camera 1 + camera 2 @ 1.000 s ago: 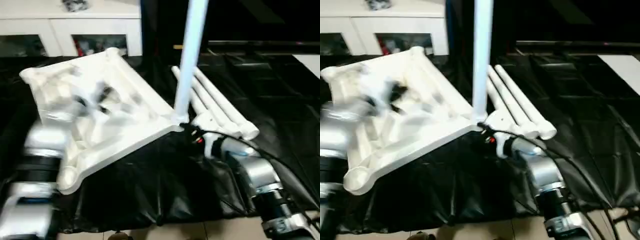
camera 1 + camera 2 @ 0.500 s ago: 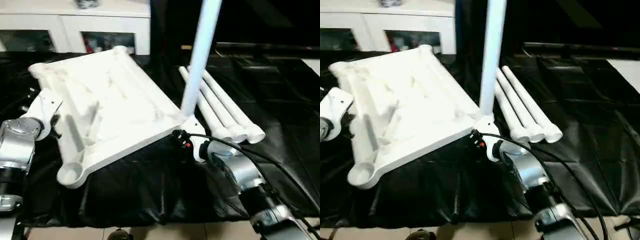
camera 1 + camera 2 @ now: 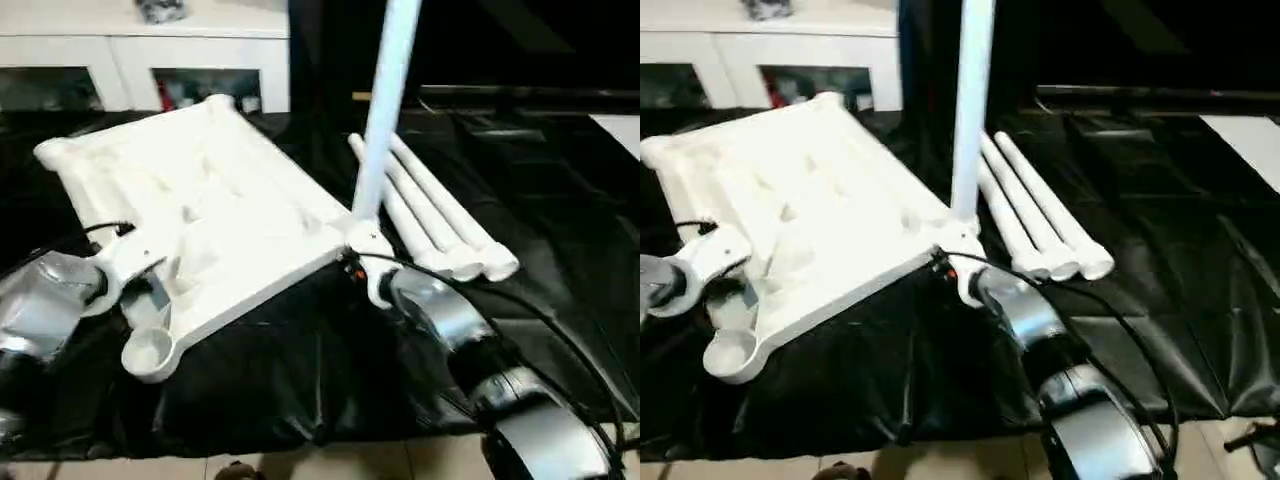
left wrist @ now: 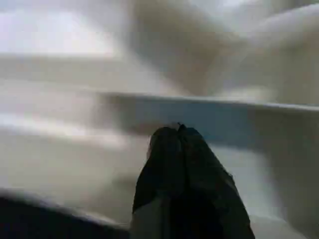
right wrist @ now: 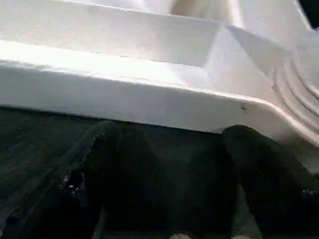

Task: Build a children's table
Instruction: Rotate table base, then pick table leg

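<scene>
The children's table lies upside down on black sheeting, one leg upright; left gripper pinched together against it, right gripper spread apart beneath its edge

I see the children's table as an all-white plastic top lying upside down on black sheeting in the left half of the frame, ribbed underside up, rounded corners, an open round socket at its lower-left corner. One tube leg stands upright from the corner near frame centre. Three more legs lie side by side just right of it, running diagonally toward the lower right.
</scene>
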